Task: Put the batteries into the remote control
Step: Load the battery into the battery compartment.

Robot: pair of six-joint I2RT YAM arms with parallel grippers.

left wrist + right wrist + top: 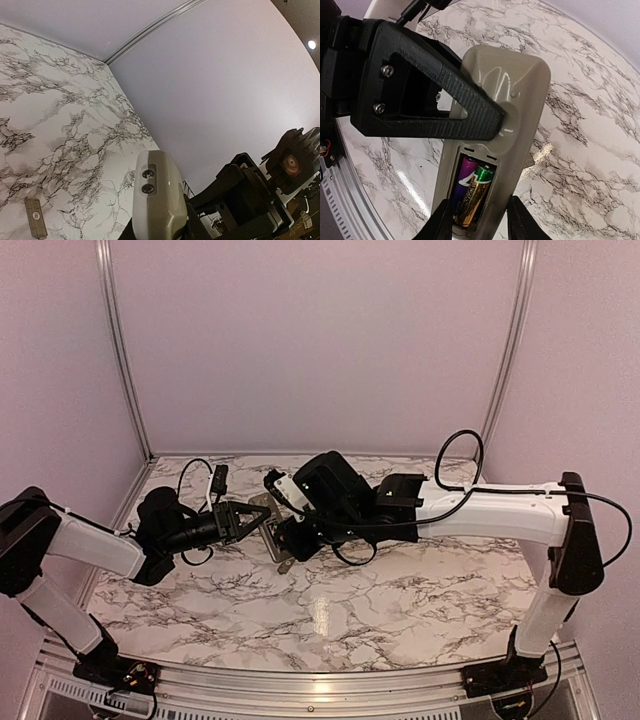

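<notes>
Both units alike: left arm (95, 543) and right arm (490, 512) are white tubular links with black joint housings. Bases (495, 678) are black. A black cable (459, 432) loops off the right arm. Left gripper (258, 522) is black. Its finger (435, 95) is a ribbed printed open triangle with two silver screws (386, 71). Right gripper (480, 221) has ribbed black fingers.

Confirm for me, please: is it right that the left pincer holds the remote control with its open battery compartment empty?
Not quite: the compartment is not empty. The right wrist view shows the batteries lying side by side inside the remote control, which the left pincer does hold.
</notes>
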